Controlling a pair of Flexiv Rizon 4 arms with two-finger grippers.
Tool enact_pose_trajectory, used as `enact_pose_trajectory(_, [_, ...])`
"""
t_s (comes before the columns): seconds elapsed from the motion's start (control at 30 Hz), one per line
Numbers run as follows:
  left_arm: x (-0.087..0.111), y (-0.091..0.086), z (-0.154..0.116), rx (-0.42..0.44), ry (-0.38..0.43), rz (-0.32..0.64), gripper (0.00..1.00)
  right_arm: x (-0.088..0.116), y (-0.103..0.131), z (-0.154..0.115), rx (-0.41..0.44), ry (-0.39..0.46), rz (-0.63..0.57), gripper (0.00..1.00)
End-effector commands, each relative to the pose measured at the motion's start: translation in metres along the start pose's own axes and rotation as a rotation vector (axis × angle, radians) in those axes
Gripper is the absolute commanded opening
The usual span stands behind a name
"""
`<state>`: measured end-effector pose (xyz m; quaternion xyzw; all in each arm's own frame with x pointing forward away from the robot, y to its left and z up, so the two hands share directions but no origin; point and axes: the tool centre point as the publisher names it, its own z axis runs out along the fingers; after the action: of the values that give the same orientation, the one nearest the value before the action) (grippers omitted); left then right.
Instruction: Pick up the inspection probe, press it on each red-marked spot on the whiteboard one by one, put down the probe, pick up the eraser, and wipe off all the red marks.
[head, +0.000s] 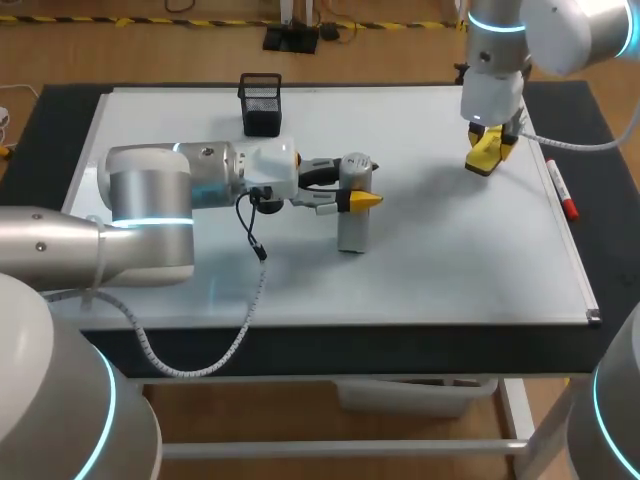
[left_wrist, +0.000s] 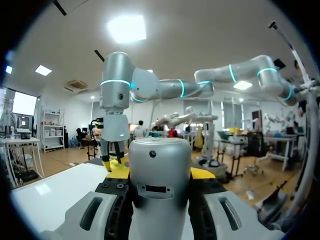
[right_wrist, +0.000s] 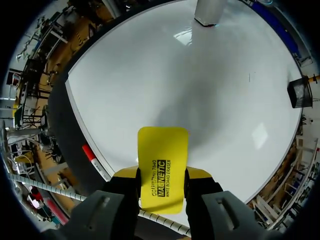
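Above the right side of the whiteboard (head: 450, 270), the right gripper (right_wrist: 162, 172) pinches the yellow eraser (right_wrist: 162, 150) in its fingers, seemingly poised to wipe. Mid-board, the left gripper (head: 358, 199) has its fingers closed around the upright probe (head: 353, 235), which rests on the surface, probably to park it.

Grey cylindrical probe (head: 352, 232) stands upright mid-way on the whiteboard (head: 450, 260) — yellow eraser (right_wrist: 163, 150) held above its right part.

The grey cylindrical probe (left_wrist: 160, 175) covers part of the left jaws' yellow tips. The right jaws hide one end of the flat yellow eraser (right_wrist: 163, 157).
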<state>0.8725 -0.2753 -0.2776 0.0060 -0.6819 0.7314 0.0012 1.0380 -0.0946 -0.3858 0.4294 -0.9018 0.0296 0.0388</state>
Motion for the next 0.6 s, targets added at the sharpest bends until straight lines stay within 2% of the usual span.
enact_pose_trajectory(0.03, [-0.0014,0.0038,0.0003,-0.001,-0.002,-0.001,0.0,-0.0003,-0.0011,-0.0008,0.0,0.003,-0.002,0.0])
enact_pose_trajectory(0.6, [-0.0014,0.0005,0.0002,0.001,-0.002,0.006,0.0,-0.0003,-0.0011,-0.0008,0.0,0.003,-0.002,0.0])
